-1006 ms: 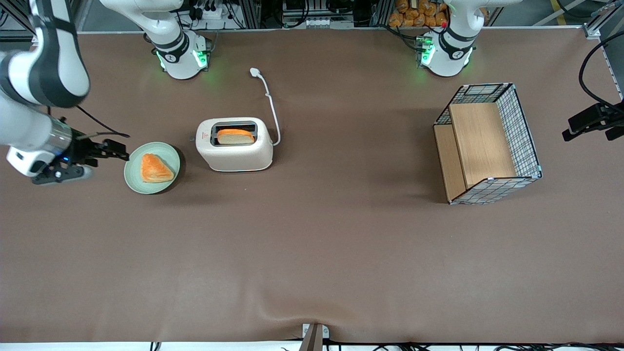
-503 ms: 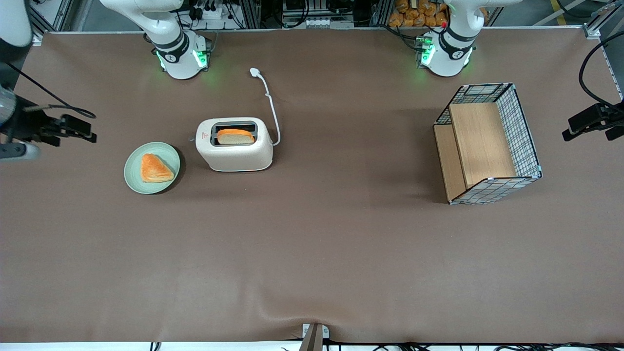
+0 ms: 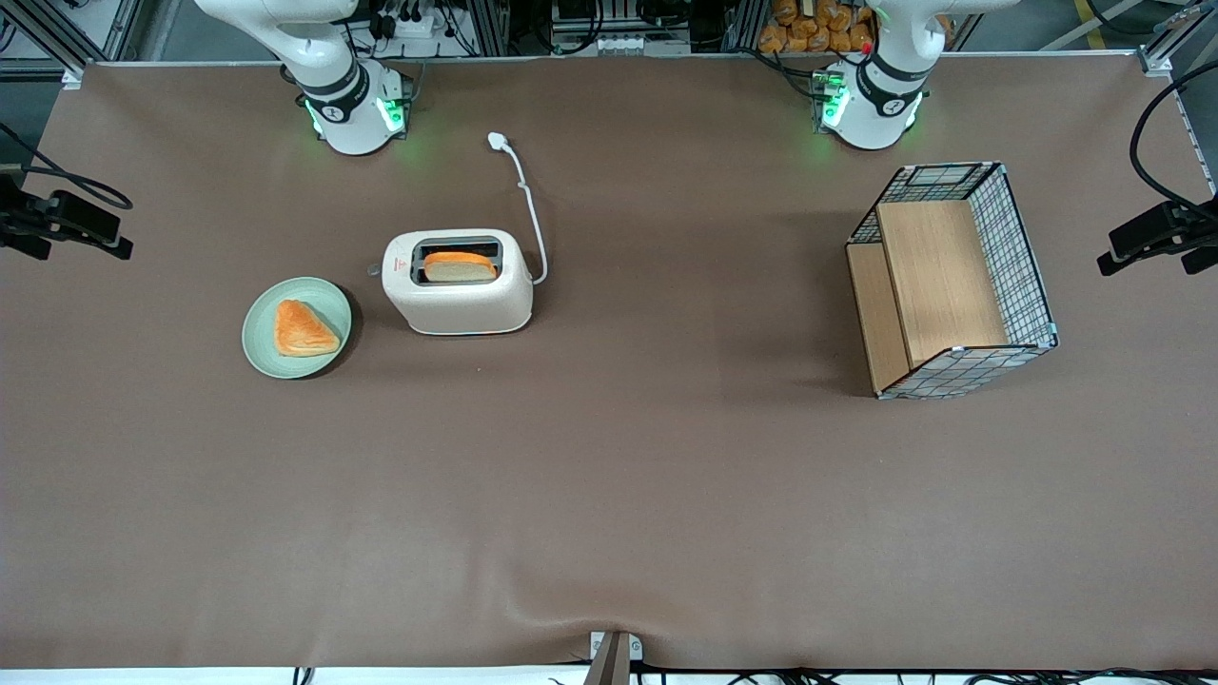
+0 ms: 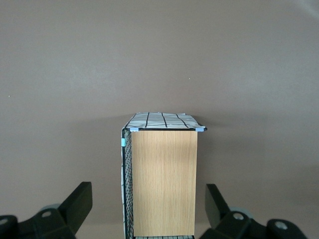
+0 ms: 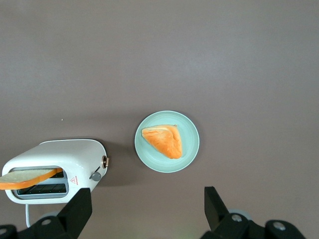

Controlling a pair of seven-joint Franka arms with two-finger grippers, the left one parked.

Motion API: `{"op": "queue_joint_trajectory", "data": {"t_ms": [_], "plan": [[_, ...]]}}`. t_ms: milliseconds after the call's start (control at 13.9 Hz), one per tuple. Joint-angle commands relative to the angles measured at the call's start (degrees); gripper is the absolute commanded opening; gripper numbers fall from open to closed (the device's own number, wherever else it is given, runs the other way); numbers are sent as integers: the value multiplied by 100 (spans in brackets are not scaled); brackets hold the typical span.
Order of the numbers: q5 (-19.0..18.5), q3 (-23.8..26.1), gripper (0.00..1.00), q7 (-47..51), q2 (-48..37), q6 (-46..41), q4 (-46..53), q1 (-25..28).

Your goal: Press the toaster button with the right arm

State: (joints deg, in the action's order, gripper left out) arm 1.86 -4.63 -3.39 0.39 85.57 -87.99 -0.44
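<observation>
gripper point(image 5: 144, 211): jaws released, holding nothing | toaster point(image 5: 52, 169) and toaster button point(image 5: 95, 176): well apart from jaws, untouched

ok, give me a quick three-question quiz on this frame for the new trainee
1. True or false: the gripper is touching the toaster button.
2. What is in the toaster? A. a bread slice B. nothing C. a fork
3. Fill in: the plate holding the pastry lies beside the toaster, toward the ___ arm's end of the table.

Key:
1. False. The gripper hangs with its fingers open at the working arm's end of the table, well apart from the toaster.
2. A
3. working
</observation>
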Motion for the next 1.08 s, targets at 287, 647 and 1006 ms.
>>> {"op": "queue_joint_trajectory", "data": {"t_ms": [287, 647, 1006], "plan": [[-125, 59, 100, 286, 119, -120, 169, -44], [-125, 59, 100, 506, 119, -190, 133, -53], [-125, 59, 100, 708, 119, -252, 142, -35]]}}
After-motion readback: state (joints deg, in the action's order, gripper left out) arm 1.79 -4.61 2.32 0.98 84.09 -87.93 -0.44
